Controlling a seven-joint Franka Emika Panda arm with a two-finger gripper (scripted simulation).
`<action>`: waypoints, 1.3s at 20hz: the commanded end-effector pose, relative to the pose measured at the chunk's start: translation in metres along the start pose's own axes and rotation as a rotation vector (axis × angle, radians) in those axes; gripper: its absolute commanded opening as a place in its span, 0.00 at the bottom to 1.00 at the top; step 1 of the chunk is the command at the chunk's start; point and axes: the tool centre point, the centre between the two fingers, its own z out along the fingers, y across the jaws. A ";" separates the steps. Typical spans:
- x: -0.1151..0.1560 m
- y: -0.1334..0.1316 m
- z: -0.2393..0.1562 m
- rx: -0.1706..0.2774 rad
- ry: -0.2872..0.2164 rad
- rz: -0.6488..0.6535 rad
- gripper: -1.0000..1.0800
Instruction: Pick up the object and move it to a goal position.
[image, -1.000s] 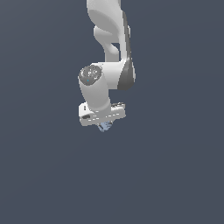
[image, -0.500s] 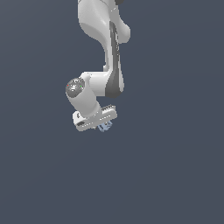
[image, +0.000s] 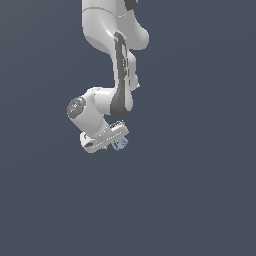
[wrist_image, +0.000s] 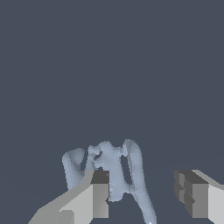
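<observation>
Object (wrist_image: 114, 175), pale blue-grey and bumpy, is seen beyond the fingers of the gripper (wrist_image: 146, 194), partly hidden by one finger (wrist_image: 97, 192) and apart from the other. The jaws are spread apart. Only plain dark background is observed around the white arm (image: 120, 75); nothing obstructs.

a white panda arm (image: 107, 30) of smooth, rounded segments, with a dark grey band running down the side of its forearm and flaring at the wrist joint. a round grey cap (image: 76, 107) with a faint greenish tint closes the end of the wrist housing. below sits a pale boxy hand. in the wrist view, the gripper (wrist_image: 146, 192) shows two blocky fingers (wrist_image: 89, 199), light grey with darker grey square pads at their tips.
</observation>
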 end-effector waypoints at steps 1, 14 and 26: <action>-0.002 0.002 0.003 0.012 0.003 -0.014 0.62; -0.004 0.004 0.020 0.022 0.006 -0.024 0.62; -0.004 0.003 0.036 0.023 0.006 -0.025 0.00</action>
